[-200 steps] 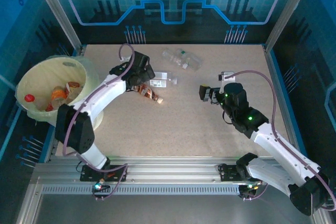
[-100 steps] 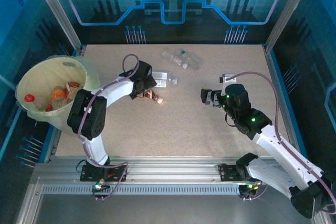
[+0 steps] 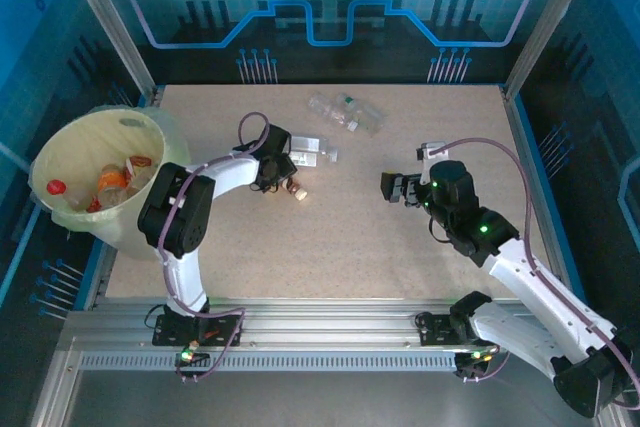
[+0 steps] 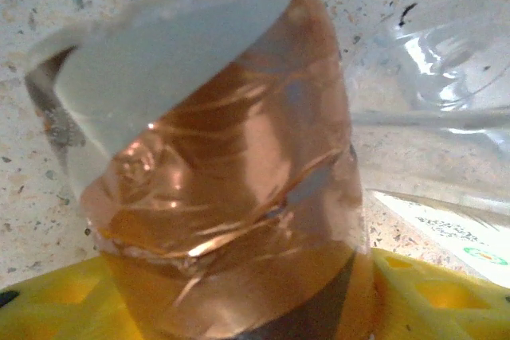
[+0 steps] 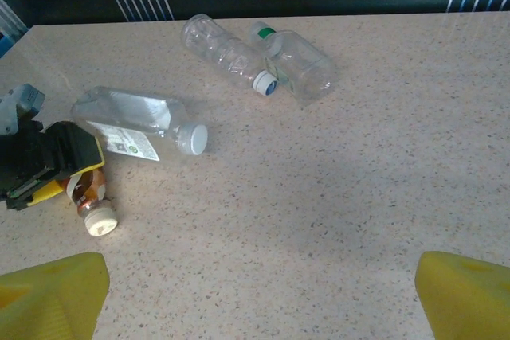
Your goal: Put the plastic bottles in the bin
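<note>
Left gripper [image 3: 280,173] has been lowered and clamped on the brown bottle [image 4: 231,197], with a clear bottle [image 5: 135,123] just beyond. Right gripper [image 3: 391,185] is held spread and empty.

The left arm [image 3: 215,175] and the right arm [image 3: 530,277] are showing glossy white tubular links joined by rounded black joint housings, each ending in a black base block [image 3: 440,327]. A thin mauve cable [image 3: 241,127] is looping off the left arm, a longer mauve one [image 3: 478,140] is arching along the right arm, and small green lights [image 3: 479,228] are glowing on the right arm's black housings. The right gripper [image 5: 259,292] is showing blocky bright yellow fingertips [image 5: 52,288], and the left gripper [image 4: 239,308] is showing yellow fingers [image 4: 430,292] with moulded square recesses.
</note>
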`<state>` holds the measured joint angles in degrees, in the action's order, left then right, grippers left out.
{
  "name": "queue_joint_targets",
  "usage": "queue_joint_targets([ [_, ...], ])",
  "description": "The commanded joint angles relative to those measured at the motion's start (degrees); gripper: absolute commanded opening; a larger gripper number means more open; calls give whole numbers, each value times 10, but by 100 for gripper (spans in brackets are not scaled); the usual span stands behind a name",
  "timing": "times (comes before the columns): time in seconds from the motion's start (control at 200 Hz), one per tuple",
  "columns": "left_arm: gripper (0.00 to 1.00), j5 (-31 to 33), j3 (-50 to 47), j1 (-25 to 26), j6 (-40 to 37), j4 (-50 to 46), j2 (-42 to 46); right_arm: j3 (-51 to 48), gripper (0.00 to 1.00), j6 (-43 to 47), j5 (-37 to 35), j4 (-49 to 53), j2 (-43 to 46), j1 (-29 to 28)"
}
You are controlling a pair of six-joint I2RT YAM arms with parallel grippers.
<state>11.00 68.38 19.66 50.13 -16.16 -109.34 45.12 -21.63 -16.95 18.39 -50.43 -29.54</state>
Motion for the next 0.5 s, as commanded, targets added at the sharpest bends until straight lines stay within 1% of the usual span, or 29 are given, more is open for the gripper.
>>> queue_joint_targets([
  [0.0,57,-3,-26,-4,-19,1,28,14,100,12,55,-16,-16,6],
  [0.135,50,-3,-65,-2,-47,21,98,23,100,45,116,-49,-60,6],
  [0.28,49,-10,-113,-1,-92,52,197,47,100,92,183,-104,-143,6],
  [0.355,49,-14,-118,-1,-115,42,239,50,100,123,207,-144,-196,6],
  [0.4,49,-16,-115,-1,-128,33,263,77,100,151,218,-162,-231,6],
  [0.49,49,-19,-96,-1,-157,6,307,124,100,223,235,-161,-308,6],
])
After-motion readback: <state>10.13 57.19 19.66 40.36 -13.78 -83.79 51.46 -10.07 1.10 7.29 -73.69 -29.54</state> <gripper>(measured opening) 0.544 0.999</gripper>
